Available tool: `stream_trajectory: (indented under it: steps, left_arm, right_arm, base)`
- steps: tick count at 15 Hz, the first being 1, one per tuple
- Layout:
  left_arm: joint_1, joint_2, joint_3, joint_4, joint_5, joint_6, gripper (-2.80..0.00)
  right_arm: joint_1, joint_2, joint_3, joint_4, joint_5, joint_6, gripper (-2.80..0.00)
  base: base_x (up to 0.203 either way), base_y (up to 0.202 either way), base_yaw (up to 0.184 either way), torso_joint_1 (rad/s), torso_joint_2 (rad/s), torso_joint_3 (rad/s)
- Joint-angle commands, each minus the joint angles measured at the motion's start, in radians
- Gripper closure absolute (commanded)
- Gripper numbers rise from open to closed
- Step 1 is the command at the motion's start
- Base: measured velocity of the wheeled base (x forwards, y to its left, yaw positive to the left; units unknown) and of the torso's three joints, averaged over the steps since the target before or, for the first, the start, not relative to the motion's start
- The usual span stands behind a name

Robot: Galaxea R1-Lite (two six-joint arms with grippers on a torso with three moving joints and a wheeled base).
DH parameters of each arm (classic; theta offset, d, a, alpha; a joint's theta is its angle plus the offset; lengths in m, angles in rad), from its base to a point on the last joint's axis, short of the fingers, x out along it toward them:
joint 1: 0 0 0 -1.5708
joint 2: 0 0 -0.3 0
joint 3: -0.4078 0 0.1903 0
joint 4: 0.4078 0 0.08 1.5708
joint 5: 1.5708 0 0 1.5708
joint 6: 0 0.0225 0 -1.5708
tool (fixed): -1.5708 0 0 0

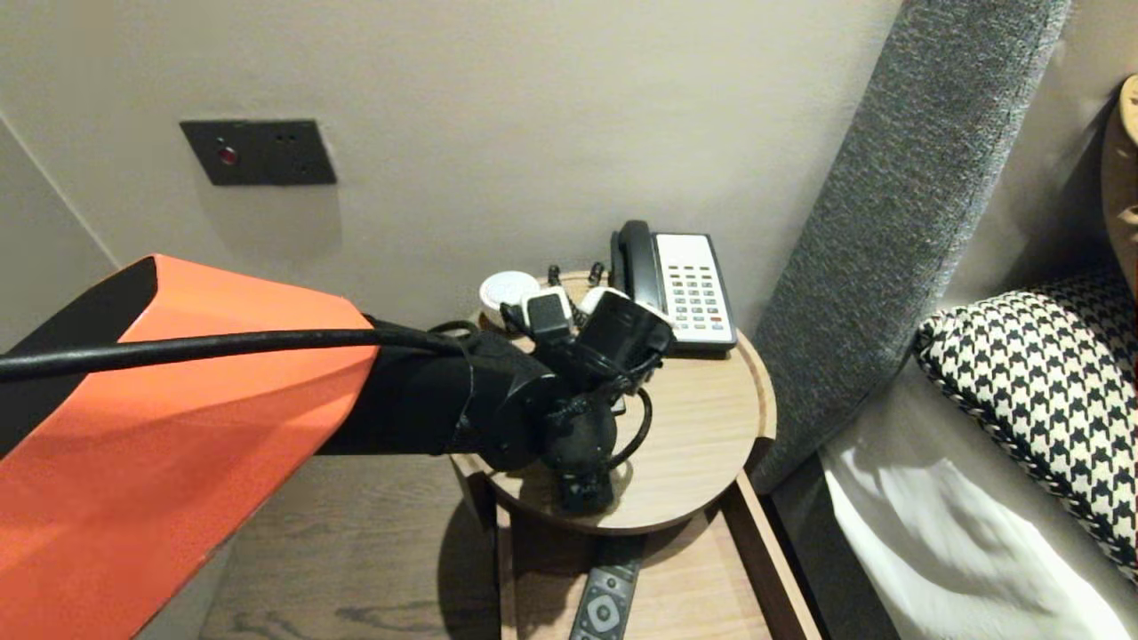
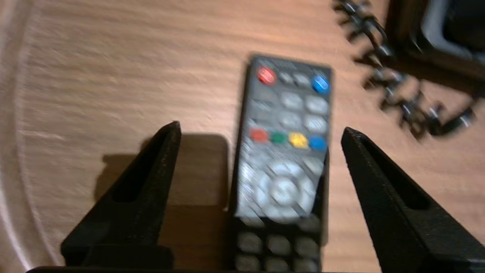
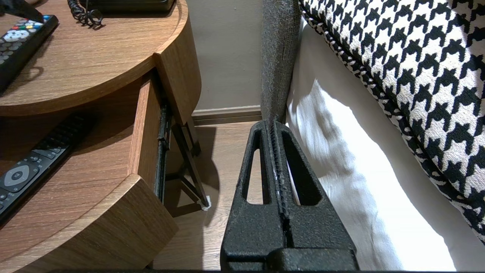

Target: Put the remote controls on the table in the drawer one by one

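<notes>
Two remote controls are in view; only one concerns the working arm. The black remote control with coloured buttons [image 2: 284, 151] lies flat on the round wooden bedside table [image 1: 702, 427], near its front edge. The left gripper [image 2: 260, 128] points down over it with its fingers spread wide, one on each side of the body. Neither finger touches the remote, which sits closer to one finger than to the other. Nothing is gripped.

Step in hand, as judged: the remote rests free on the table top with the open fingers straddling it. A next move calls for care on two points. A lift should go straight up so that no finger drags the remote. Any sideways travel should keep off the black coiled telephone cord [image 2: 401, 94] close by.

The right gripper [image 3: 273, 127] hangs parked, fingers pressed together, low between the open wooden drawer [image 3: 144, 125] and the bed.

Limits of view:
- From the head camera, the left wrist covers the remote on the table top.
- The second dark remote [image 1: 605, 609], in the drawer, is cut off by the picture edge.
- Button labels cannot be read.
</notes>
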Motion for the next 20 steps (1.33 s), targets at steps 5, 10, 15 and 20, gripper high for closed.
stream_trajectory:
  steps: [5, 10, 15, 20]
  left_arm:
    - [-0.025, 0.015, -0.005, 0.002, 0.004, -0.003, -2.8]
    - [-0.025, 0.015, 0.018, -0.005, 0.004, -0.009, -2.8]
    - [-0.026, 0.015, 0.039, -0.007, 0.0, -0.023, 0.0]
    - [-0.034, 0.013, 0.038, -0.004, -0.007, -0.021, 0.0]
  right_arm:
    - [0.0, 0.001, 0.04, -0.001, 0.0, 0.0, 0.0]
    - [0.001, 0.001, 0.04, -0.001, 0.0, 0.0, 0.0]
    - [0.001, 0.001, 0.04, -0.001, 0.0, 0.0, 0.0]
    - [0.001, 0.001, 0.04, -0.001, 0.0, 0.0, 0.0]
  base:
    - [0.0, 0.0, 0.0, 0.0, 0.0, 0.0]
    - [0.0, 0.0, 0.0, 0.0, 0.0, 0.0]
    - [0.0, 0.0, 0.0, 0.0, 0.0, 0.0]
    - [0.0, 0.0, 0.0, 0.0, 0.0, 0.0]
